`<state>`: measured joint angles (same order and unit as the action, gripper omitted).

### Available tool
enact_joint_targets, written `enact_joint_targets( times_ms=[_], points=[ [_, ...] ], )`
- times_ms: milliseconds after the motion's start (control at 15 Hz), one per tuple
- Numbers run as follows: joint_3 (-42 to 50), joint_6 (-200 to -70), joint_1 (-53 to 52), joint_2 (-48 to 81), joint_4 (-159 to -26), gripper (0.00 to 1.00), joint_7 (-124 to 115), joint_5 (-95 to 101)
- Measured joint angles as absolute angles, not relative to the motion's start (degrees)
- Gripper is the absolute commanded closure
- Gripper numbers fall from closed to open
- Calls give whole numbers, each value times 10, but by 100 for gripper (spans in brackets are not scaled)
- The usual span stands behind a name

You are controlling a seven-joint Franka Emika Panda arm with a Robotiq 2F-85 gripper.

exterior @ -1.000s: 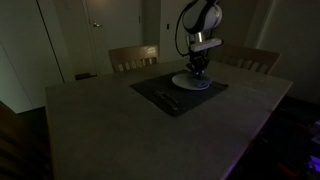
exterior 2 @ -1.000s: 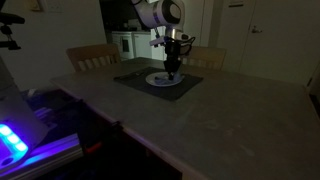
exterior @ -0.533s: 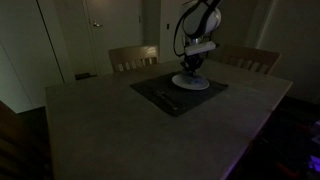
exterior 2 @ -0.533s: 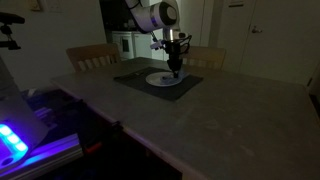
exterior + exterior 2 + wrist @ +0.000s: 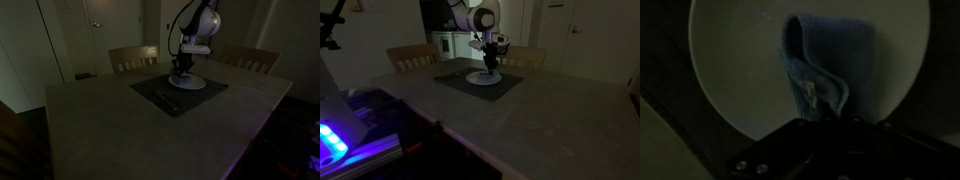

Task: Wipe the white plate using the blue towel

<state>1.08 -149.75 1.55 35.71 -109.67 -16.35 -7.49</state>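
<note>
The room is dim. A white plate (image 5: 192, 82) (image 5: 483, 78) lies on a dark placemat (image 5: 175, 92) (image 5: 480, 85) on the table in both exterior views. My gripper (image 5: 181, 72) (image 5: 491, 66) points down onto the plate. In the wrist view the plate (image 5: 730, 60) fills the top and a blue towel (image 5: 830, 62) lies draped on it, its near end bunched up into my gripper (image 5: 825, 118). The fingertips are hidden in shadow, but the towel's end disappears between them.
A dark utensil (image 5: 166, 99) lies on the placemat beside the plate. Wooden chairs (image 5: 133, 57) (image 5: 250, 60) stand at the table's far side. The table edge (image 5: 250, 130) drops off close by. A blue-lit device (image 5: 332, 140) glows at one corner.
My gripper has slid sideways across the plate with the towel, from the plate's middle toward its edge nearer the utensil. The plate has shifted slightly.
</note>
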Motion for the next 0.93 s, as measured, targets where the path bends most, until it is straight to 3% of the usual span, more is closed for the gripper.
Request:
enact_joint_targets(
  times_ms=[400, 933],
  points=[
    [-79, -1415, 97, 348, -1096, 98, 11, -186],
    [-27, -1242, 83, 346, -1094, 98, -23, -168]
  ],
)
